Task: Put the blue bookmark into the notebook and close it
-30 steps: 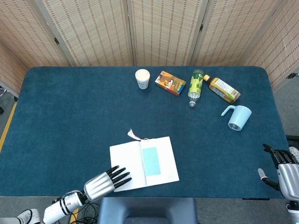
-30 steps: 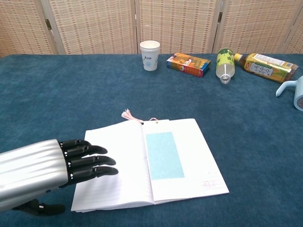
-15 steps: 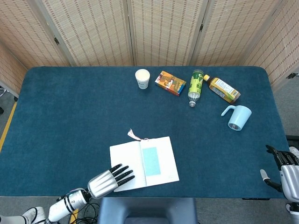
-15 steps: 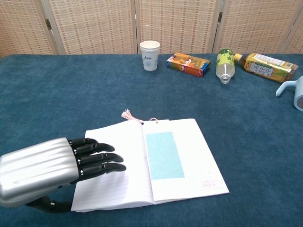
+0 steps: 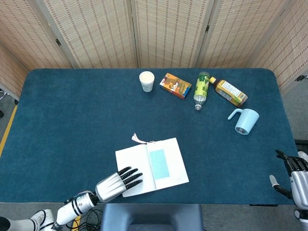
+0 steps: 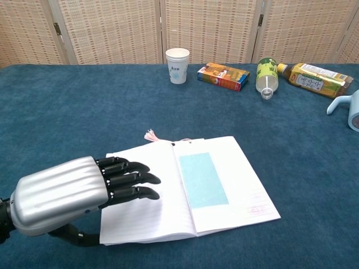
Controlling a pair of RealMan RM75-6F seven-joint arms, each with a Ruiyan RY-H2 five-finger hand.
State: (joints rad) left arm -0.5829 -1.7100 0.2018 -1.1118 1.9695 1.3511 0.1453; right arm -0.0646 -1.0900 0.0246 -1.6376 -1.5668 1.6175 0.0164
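The white notebook [image 5: 154, 166] [image 6: 224, 185] lies open near the table's front edge, slightly skewed. The light blue bookmark [image 5: 157, 162] [image 6: 203, 179] lies flat on its right page. A pink tassel [image 5: 138, 139] [image 6: 151, 135] sticks out at the top of the spine. My left hand [image 5: 115, 182] [image 6: 84, 190] rests flat on the outer part of the left page, fingers stretched toward the spine, holding nothing. My right hand [image 5: 296, 175] shows only at the head view's lower right edge, off the table, fingers spread and empty.
Along the far side stand a paper cup [image 5: 147, 81] [image 6: 178, 65], an orange carton [image 5: 175, 85] [image 6: 223, 77], a lying green bottle [image 5: 201, 89] [image 6: 267, 75] and a lying yellow bottle [image 5: 230, 92] [image 6: 312, 78]. A light blue mug [image 5: 244, 121] [image 6: 352, 109] lies on the right.
My left hand has slid further onto the left page. The notebook has shifted right and turned a little counter-clockwise. The right hand has barely moved.
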